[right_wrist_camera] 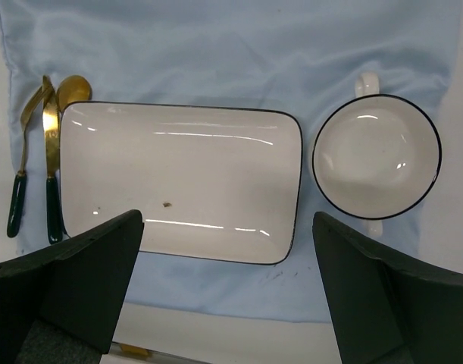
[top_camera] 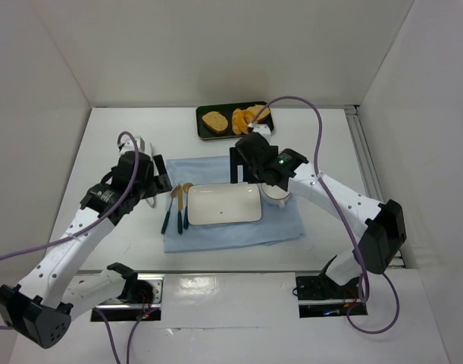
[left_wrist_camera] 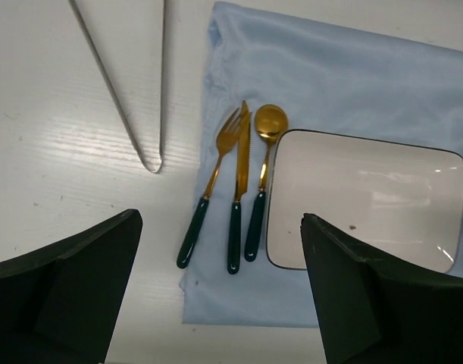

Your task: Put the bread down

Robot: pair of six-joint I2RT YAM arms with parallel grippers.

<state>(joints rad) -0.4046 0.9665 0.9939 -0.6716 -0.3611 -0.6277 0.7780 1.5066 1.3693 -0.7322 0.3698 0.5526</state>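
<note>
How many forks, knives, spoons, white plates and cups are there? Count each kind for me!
fork: 1
knife: 1
spoon: 1
white plate: 1
cup: 1
Total: 5

A soft, matt pale-blue cloth (right_wrist_camera: pixel 216 45) with slight creases lies on the smooth white table (left_wrist_camera: pixel 57 152), which has a faint sheen. The white plate (right_wrist_camera: pixel 178 167) and cup (right_wrist_camera: pixel 375 152) look glazed and glossy. Fork (left_wrist_camera: pixel 195 231), knife (left_wrist_camera: pixel 243 148) and spoon (left_wrist_camera: pixel 270 121) are shiny gold metal with glossy dark-green handles. The bread (top_camera: pixel 245 118) by the table's far edge is matt. The left gripper (left_wrist_camera: pixel 220 220) has matt black fingers (left_wrist_camera: pixel 64 288).
</note>
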